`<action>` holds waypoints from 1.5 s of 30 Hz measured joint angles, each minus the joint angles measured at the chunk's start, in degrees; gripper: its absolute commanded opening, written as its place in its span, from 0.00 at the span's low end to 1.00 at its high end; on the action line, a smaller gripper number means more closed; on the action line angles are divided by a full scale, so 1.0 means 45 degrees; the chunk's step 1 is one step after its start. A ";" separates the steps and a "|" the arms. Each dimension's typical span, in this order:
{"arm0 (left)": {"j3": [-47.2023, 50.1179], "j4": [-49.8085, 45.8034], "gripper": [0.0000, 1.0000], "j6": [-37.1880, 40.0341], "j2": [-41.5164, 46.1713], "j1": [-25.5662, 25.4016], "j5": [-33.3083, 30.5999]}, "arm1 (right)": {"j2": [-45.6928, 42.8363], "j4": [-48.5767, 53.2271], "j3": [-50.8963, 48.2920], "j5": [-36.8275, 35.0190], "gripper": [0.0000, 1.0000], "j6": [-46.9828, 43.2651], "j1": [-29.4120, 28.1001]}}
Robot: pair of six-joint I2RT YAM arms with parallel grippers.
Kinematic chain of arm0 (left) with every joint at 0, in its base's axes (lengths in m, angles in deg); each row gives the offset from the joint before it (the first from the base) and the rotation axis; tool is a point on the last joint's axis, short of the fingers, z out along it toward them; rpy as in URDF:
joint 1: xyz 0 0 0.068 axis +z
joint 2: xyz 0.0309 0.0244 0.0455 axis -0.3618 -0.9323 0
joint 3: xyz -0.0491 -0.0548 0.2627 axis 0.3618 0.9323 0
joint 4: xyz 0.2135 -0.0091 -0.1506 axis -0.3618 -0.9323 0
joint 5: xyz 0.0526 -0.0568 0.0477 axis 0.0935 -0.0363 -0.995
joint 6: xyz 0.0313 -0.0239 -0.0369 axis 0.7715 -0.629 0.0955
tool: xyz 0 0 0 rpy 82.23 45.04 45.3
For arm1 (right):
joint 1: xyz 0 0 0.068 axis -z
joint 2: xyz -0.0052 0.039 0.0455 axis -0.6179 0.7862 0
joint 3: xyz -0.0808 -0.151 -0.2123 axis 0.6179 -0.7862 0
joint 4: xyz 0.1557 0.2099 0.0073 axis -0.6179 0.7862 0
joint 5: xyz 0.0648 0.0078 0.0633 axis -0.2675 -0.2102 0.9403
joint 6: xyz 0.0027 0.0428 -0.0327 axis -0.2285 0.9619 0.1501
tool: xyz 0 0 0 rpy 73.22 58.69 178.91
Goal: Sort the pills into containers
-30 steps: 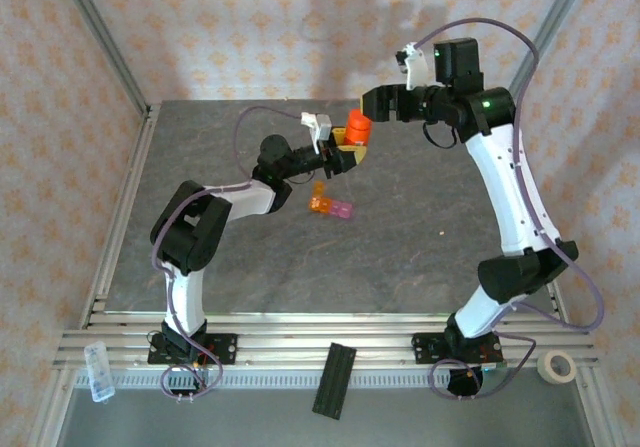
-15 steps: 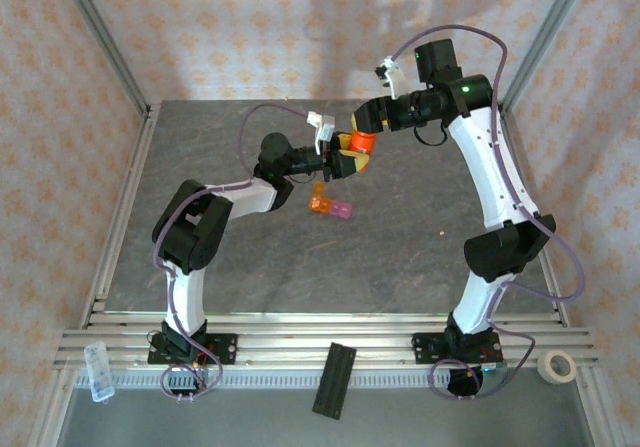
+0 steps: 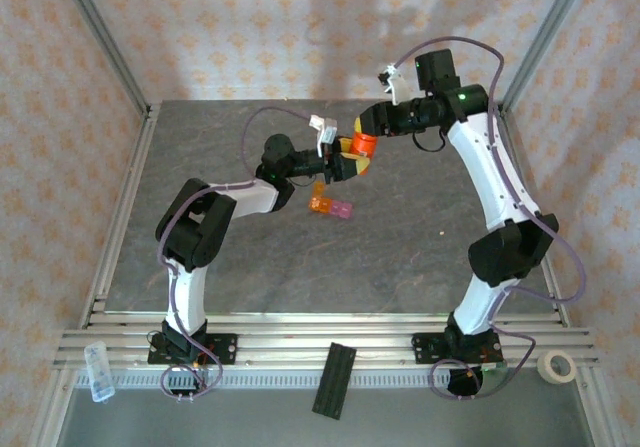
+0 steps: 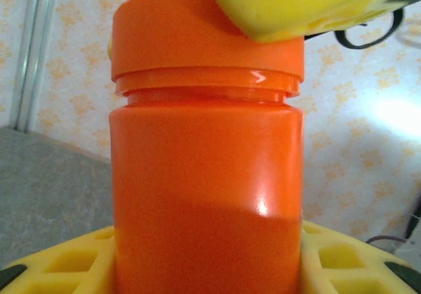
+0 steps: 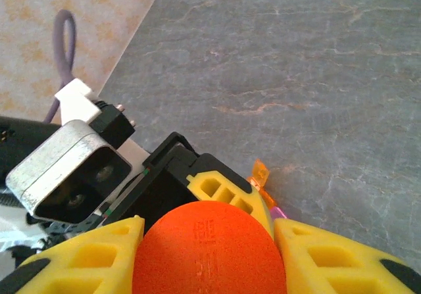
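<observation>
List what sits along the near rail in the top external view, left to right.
clear plastic piece → left arm base → black bar → right arm base → tape roll

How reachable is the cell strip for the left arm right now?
Probably not: left gripper is shut on the orange bottle, right gripper on its cap. The strip lies uncovered nearby.
</observation>
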 measured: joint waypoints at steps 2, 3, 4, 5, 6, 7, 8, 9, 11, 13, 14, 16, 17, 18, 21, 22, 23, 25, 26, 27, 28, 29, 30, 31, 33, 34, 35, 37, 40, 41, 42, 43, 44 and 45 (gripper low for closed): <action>0.0520 -0.0155 0.00 0.0729 0.0097 -0.0180 -0.0695 | -0.0554 -0.1054 -0.1341 -0.0471 0.31 0.0845 -0.0112; 0.0855 -0.0345 0.00 0.1214 0.0209 -0.0316 -0.1190 | -0.0806 -0.1540 -0.2011 -0.0821 0.31 0.1292 -0.0204; 0.1185 -0.0622 0.00 0.1719 0.0345 -0.0457 -0.1715 | -0.1030 -0.2045 -0.2667 -0.1234 0.31 0.1729 -0.0330; 0.1472 -0.0913 0.00 0.2234 0.0510 -0.0602 -0.2210 | -0.1200 -0.2463 -0.3191 -0.1613 0.31 0.2137 -0.0461; 0.1763 -0.1321 0.00 0.2812 0.0704 -0.0748 -0.2846 | -0.1341 -0.2871 -0.3667 -0.2045 0.31 0.2555 -0.0612; 0.1977 -0.1710 0.00 0.3361 0.0874 -0.0889 -0.3497 | -0.1481 -0.3361 -0.4172 -0.2560 0.31 0.2982 -0.0782; 0.2118 -0.1996 0.00 0.3793 0.0986 -0.1001 -0.4017 | -0.1603 -0.3784 -0.4571 -0.2958 0.31 0.3342 -0.0913; 0.2249 -0.2225 0.00 0.4201 0.1064 -0.1103 -0.4575 | -0.1734 -0.4226 -0.4979 -0.3366 0.31 0.3745 -0.1039; 0.2419 -0.2395 0.00 0.4804 0.1088 -0.1297 -0.5503 | -0.1914 -0.4988 -0.5649 -0.3963 0.31 0.4415 -0.1214; 0.2506 -0.2550 0.00 0.5192 0.1088 -0.1418 -0.6164 | -0.1982 -0.5557 -0.6130 -0.4396 0.31 0.4993 -0.1316; 0.2516 -0.2662 0.00 0.5319 0.1088 -0.1472 -0.6450 | -0.1982 -0.5765 -0.6266 -0.4566 0.32 0.5226 -0.1350; 0.2521 -0.2720 0.00 0.5513 0.1088 -0.1520 -0.6815 | -0.1982 -0.6013 -0.6377 -0.4779 0.35 0.5600 -0.1389; 0.2521 -0.2686 0.00 0.5537 0.1088 -0.1545 -0.6926 | -0.1982 -0.6076 -0.6368 -0.4886 0.37 0.5717 -0.1413; 0.2521 -0.2652 0.00 0.5547 0.1088 -0.1549 -0.7004 | -0.1982 -0.6062 -0.6295 -0.4974 0.42 0.5799 -0.1443; 0.2516 -0.2249 0.00 0.5518 0.1088 -0.1545 -0.7067 | -0.1909 -0.5581 -0.5727 -0.5027 0.59 0.5916 -0.1467; 0.2511 -0.2055 0.00 0.5459 0.1088 -0.1545 -0.7062 | -0.1870 -0.5367 -0.5450 -0.4949 0.63 0.5994 -0.1428; 0.2482 -0.1753 0.00 0.5362 0.1088 -0.1506 -0.6994 | -0.1836 -0.5207 -0.5090 -0.4789 0.68 0.6033 -0.1389; 0.2341 -0.1273 0.00 0.5095 0.1088 -0.1404 -0.6751 | -0.1826 -0.4998 -0.4439 -0.4483 0.78 0.6130 -0.1175; 0.2234 -0.1088 0.00 0.4901 0.1088 -0.1321 -0.6538 | -0.1831 -0.4901 -0.4036 -0.4323 0.81 0.6115 -0.0986; 0.2123 -0.0918 0.00 0.4731 0.1088 -0.1209 -0.6358 | -0.1855 -0.4862 -0.3696 -0.4172 0.83 0.6071 -0.0806; 0.2006 -0.0777 0.00 0.4517 0.1088 -0.1093 -0.6125 | -0.1885 -0.4813 -0.3376 -0.3993 0.84 0.5969 -0.0636; 0.1875 -0.0597 0.00 0.4279 0.1083 -0.0937 -0.5843 | -0.1938 -0.4755 -0.3099 -0.3813 0.84 0.5848 -0.0471; 0.1744 -0.0466 0.00 0.4022 0.1083 -0.0782 -0.5527 | -0.1987 -0.4619 -0.2773 -0.3609 0.84 0.5610 -0.0311; 0.1632 -0.0364 0.00 0.3774 0.1073 -0.0675 -0.5255 | -0.2001 -0.4444 -0.2477 -0.3395 0.84 0.5353 -0.0209; 0.1287 -0.0180 0.00 0.3157 0.0996 -0.0413 -0.4532 | -0.1967 -0.3798 -0.1661 -0.2812 0.84 0.4473 -0.0083; 0.1112 -0.0126 0.00 0.2890 0.0942 -0.0316 -0.4201 | -0.1919 -0.3492 -0.1316 -0.2531 0.84 0.4065 -0.0068; 0.0899 -0.0058 0.00 0.2550 0.0860 -0.0219 -0.3789 | -0.1831 -0.3070 -0.0869 -0.2181 0.83 0.3492 -0.0073; 0.0515 0.0102 0.00 0.1938 0.0675 -0.0146 -0.3031 | -0.1617 -0.2404 -0.0175 -0.1559 0.82 0.2565 -0.0073; 0.0000 0.0248 0.00 0.1039 0.0369 -0.0136 -0.2045 | -0.1112 -0.1384 0.0704 -0.0743 0.80 0.1370 -0.0073; -0.0083 0.0267 0.00 0.0758 0.0311 -0.0136 -0.1753 | -0.0903 -0.1117 0.0923 -0.0549 0.80 0.1069 -0.0073; -0.0121 0.0277 0.00 0.0554 0.0287 -0.0141 -0.1525 | -0.0733 -0.0894 0.1064 -0.0427 0.79 0.0879 -0.0073; -0.0146 0.0311 0.00 0.0384 0.0267 -0.0146 -0.1341 | -0.0534 -0.0670 0.1171 -0.0316 0.79 0.0661 -0.0073; -0.0155 0.0311 0.00 0.0204 0.0267 -0.0146 -0.1141 | -0.0355 -0.0457 0.1229 -0.0228 0.78 0.0486 -0.0073; -0.0160 0.0311 0.00 0.0107 0.0267 -0.0146 -0.1035 | -0.0223 -0.0301 0.1243 -0.0185 0.78 0.0369 -0.0073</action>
